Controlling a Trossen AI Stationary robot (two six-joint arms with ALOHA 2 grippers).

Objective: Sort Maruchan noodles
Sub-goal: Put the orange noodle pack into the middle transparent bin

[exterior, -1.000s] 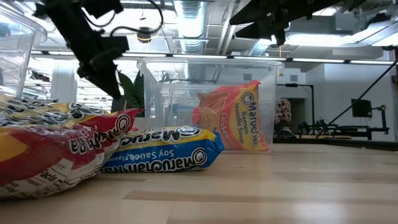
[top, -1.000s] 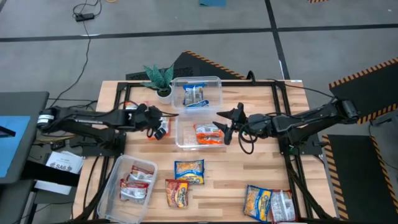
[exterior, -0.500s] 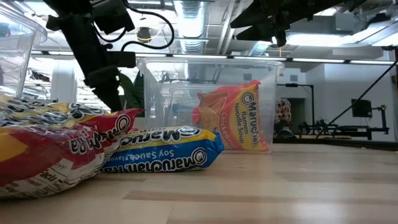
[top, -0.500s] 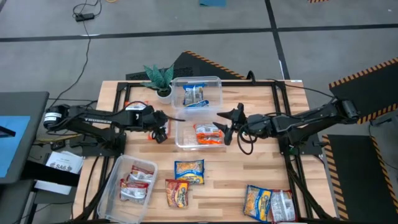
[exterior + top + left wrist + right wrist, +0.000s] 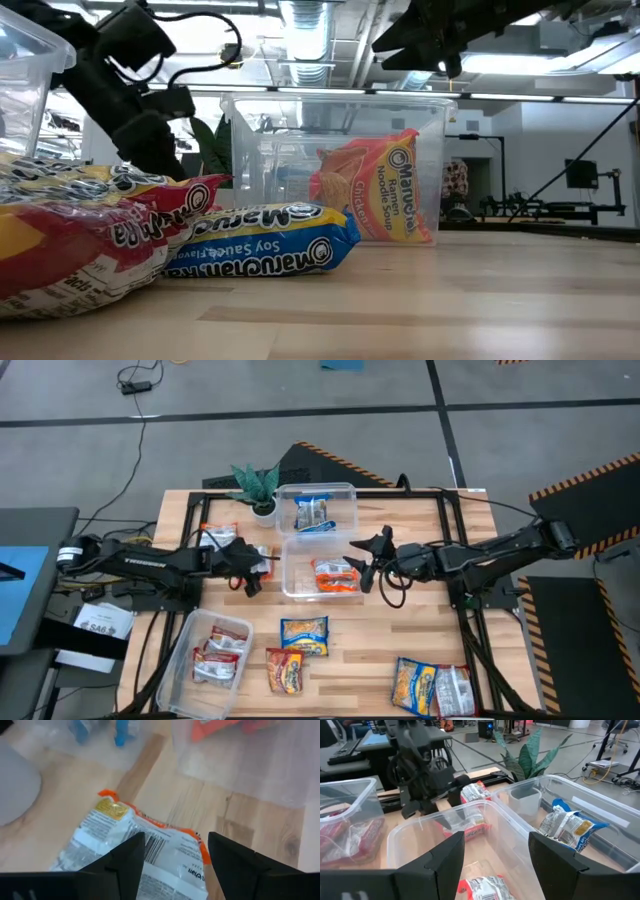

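Orange-and-silver packet [image 5: 145,855] is lying flat on the table [image 5: 420,630], just left of the middle tub [image 5: 290,585], label side down with barcode showing. Left gripper [image 5: 252,567] is hovering just above it, fingers [image 5: 125,865] spread wide either side, gripping nothing. Left arm is reaching low and nearly level from the table's left edge toward the centre.

Other packets: orange one [image 5: 335,576] inside the middle tub, blue one [image 5: 312,515] in the far tub [image 5: 350,495], red ones in the near-left tub [image 5: 180,650], and four loose along the near edge.

Right gripper [image 5: 366,561] is hanging at the middle tub's right rim, jaws wide apart and empty, arm stretching in from the right. A potted plant [image 5: 256,485] is sitting beside the far tub.
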